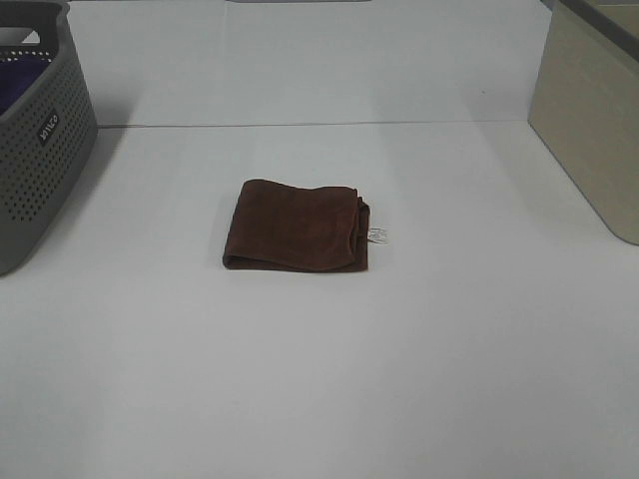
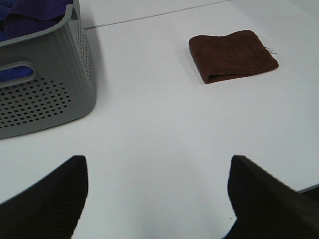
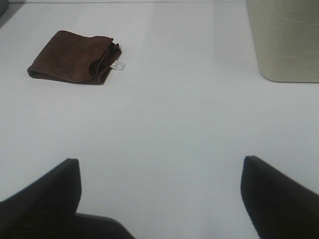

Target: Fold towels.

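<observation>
Dark reddish-brown soft cloth towel [image 1: 297,226] lies folded into a compact rectangle near the centre of the white table [image 1: 319,379]. Fold layers stacked; the open layered edges sit at the 3 o'clock side in the high view, the rounded fold at 6 to 9 o'clock. Small white tag [image 1: 378,236] sticks out flat on the table at the towel's 3 o'clock edge. Same towel seen from the left wrist [image 2: 232,56] and right wrist [image 3: 75,58]; tag visible in both [image 2: 271,50] [image 3: 118,65].

Nothing touches the towel.

Grey perforated plastic laundry basket [image 1: 38,140] stands at 9 to 10 o'clock from the towel, well apart, at the table's left edge. It holds purple fabric [image 2: 30,12]. Beige rectangular bin [image 1: 589,110] stands at 2 o'clock from the towel, well apart, at the right edge.

Left gripper [image 2: 157,194]: black fingers spread wide, holding nothing, over bare table, well apart from the towel and near the basket. Right gripper [image 3: 159,196]: black fingers likewise spread wide, holding nothing, over bare table, well apart from towel and bin. Neither gripper appears in the high view.
</observation>
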`<state>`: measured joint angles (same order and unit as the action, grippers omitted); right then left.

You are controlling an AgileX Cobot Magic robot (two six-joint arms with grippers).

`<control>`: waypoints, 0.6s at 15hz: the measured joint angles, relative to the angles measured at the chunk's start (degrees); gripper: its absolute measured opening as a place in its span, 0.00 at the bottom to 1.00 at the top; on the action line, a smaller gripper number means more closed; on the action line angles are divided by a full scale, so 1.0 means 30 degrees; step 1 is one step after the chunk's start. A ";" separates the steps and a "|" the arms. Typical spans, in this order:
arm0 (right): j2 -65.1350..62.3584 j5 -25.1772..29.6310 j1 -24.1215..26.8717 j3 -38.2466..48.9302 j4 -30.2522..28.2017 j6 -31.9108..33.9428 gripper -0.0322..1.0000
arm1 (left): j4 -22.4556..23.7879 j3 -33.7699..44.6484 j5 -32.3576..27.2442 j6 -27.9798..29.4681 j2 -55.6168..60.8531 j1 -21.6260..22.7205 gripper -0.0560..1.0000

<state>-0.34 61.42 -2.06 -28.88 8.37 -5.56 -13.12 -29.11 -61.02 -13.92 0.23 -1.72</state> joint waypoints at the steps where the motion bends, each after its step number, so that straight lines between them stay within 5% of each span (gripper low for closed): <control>1: 0.0000 0.0000 0.0000 0.0000 0.0000 0.0000 0.83 | 0.0000 0.0000 0.0000 0.0000 0.0000 0.0000 0.76; 9: 0.0000 0.0000 0.0000 0.0000 0.0000 0.0000 0.83 | 0.0000 0.0000 0.0000 0.0000 0.0000 0.0000 0.76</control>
